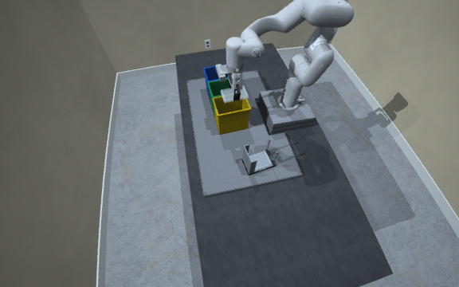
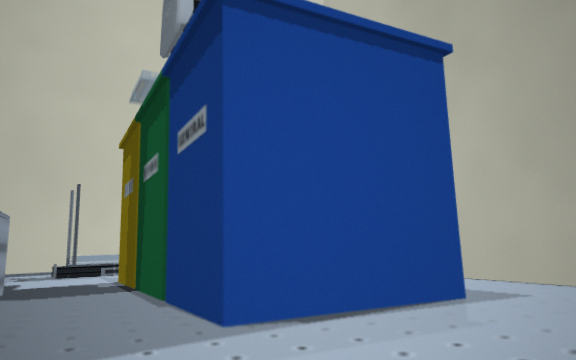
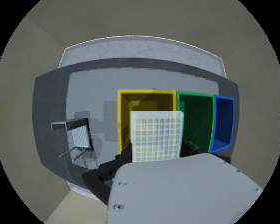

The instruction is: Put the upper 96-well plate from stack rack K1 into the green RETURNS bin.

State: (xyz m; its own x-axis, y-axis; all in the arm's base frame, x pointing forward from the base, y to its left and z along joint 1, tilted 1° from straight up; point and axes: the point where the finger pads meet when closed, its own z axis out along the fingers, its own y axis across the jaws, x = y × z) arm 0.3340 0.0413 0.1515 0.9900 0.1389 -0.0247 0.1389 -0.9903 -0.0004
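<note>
Top view: gripper (image 1: 236, 96) fingers clamp plate (image 1: 229, 94) over the edge between yellow bin and green bin (image 1: 213, 88).

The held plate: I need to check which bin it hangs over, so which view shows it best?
The top view: the plate sits between green bin and yellow bin. Wrist shows its well grid and the bins; exterior shows one corner.

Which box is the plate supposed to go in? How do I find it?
Find the white robot arm; beside it three bins stand in a row. Pick the green bin in the middle, between the blue bin and the yellow bin.
</note>
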